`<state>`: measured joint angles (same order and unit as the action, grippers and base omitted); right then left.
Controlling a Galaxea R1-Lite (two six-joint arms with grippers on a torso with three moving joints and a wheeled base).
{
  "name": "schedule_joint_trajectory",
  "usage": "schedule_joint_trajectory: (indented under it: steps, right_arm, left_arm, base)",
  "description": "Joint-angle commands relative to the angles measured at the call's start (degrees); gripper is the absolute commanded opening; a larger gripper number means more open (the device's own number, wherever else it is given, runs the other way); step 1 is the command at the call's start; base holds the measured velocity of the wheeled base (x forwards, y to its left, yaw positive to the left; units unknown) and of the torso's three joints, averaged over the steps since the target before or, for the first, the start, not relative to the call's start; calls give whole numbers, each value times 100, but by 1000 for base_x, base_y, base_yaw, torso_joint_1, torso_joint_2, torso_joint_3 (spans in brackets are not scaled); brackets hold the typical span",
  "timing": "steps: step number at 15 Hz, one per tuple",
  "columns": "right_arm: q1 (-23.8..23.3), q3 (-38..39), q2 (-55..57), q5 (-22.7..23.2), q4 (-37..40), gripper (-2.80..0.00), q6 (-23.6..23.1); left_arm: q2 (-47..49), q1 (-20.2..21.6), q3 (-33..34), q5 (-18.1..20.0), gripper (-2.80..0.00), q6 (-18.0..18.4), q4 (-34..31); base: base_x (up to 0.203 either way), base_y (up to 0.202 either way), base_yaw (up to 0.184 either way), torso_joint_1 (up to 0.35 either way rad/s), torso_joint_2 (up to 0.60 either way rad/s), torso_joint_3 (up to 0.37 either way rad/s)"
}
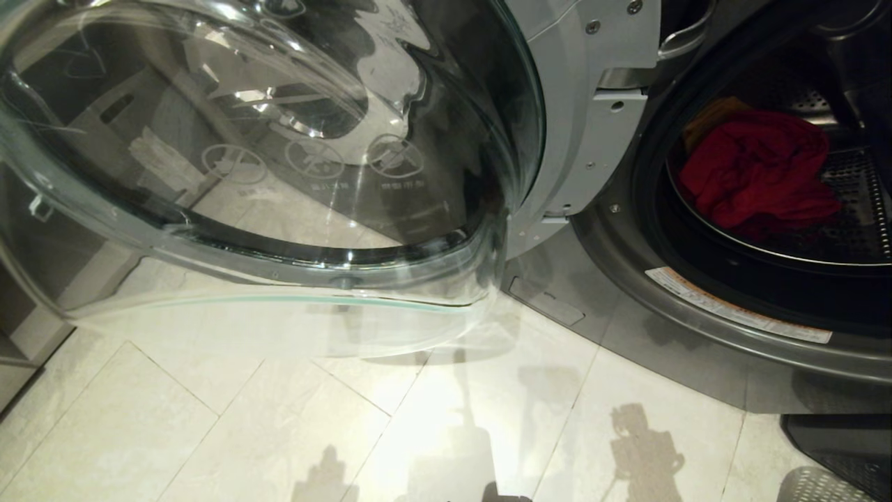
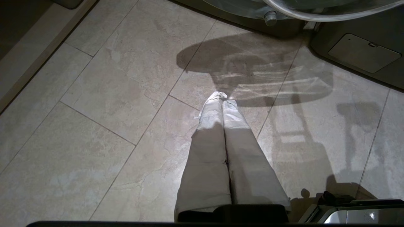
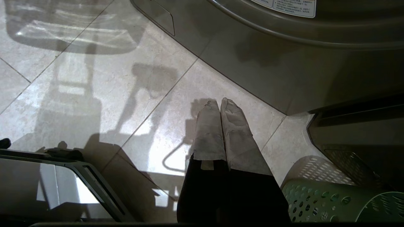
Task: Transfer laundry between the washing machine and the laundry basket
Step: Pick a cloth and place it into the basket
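The washing machine (image 1: 669, 300) stands on the right with its round glass door (image 1: 265, 160) swung wide open toward me. Inside the perforated drum lies the laundry: a red garment (image 1: 763, 171) with a yellow-orange piece (image 1: 711, 115) behind it. The green laundry basket (image 3: 328, 201) with round holes sits on the floor beside the machine's front, close to my right gripper (image 3: 220, 102). That gripper hangs shut over the tiles, holding nothing. My left gripper (image 2: 222, 97) is also shut and empty, low above the floor in front of the open door. Neither arm shows in the head view.
Pale floor tiles (image 1: 279, 418) spread in front of the machine. A dark object (image 1: 843, 446) stands at the right beside the basket. A wall skirting (image 2: 38, 53) runs along the far left. Part of my base (image 3: 63, 179) shows near the right gripper.
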<state>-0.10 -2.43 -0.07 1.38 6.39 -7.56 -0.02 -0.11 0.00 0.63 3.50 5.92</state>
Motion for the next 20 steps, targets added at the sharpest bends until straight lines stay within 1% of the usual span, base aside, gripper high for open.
schedule_joint_trajectory:
  steps: [1,3,4,6,8,9,10,12,14,15,16,17,19,20]
  right_arm:
    - [1,-109,5,2,-2,-280,-249]
    - [-1,-865,323,47,184,-280,-439]
    - [-7,-1303,774,63,276,-280,-456]
    - [-13,-2066,2134,69,342,-280,-411]
    - [-3,-2540,3818,77,83,-280,-330]
    - [23,-2600,4591,80,-293,-280,-302]
    - [67,-2598,5339,76,-844,-280,-284]
    - [139,-2539,6712,47,-2198,-280,-263]
    - [190,-2494,7867,-175,-3684,-280,-234]
    - [209,-2500,8308,-326,-4340,0,-213]
    - [222,-2580,8636,-449,-4795,0,-168]
    - [228,-2823,8832,-571,-5051,0,-44]
    - [216,-3567,8994,-895,-5094,0,328]
    - [194,-3930,9031,-987,-4913,0,467]
  left_arm:
    - [2,2,229,9,-280,28,5]
    - [2,-2,229,20,-280,36,14]
    - [2,2,229,25,-280,36,14]
    - [2,2,229,25,-280,36,14]
    - [2,2,229,25,-280,127,6]
    - [2,-4,229,38,-280,181,10]
    - [2,-5,229,84,-280,230,20]
    - [2,1,229,105,-280,265,21]
    - [2,2,229,95,-280,326,14]
    - [2,-7,229,95,-280,326,14]
    - [2,2,229,86,-280,326,14]
    - [2,2,229,86,-280,318,14]
    - [2,2,229,78,-280,315,14]
    - [2,2,229,78,-280,309,23]
  base:
    - [0,0,0,0,0,0]
    - [0,0,0,0,0,0]
    - [0,0,0,0,0,0]
    - [0,0,0,0,0,0]
    - [0,0,0,0,0,0]
    - [0,0,0,0,0,0]
    - [0,0,0,0,0,0]
    - [0,0,0,0,0,0]
    - [0,0,0,0,0,0]
    - [0,0,0,0,0,0]
    - [0,0,0,0,0,0]
    - [0,0,0,0,0,0]
    - [0,0,0,0,0,0]
    - [0,0,0,0,0,0]
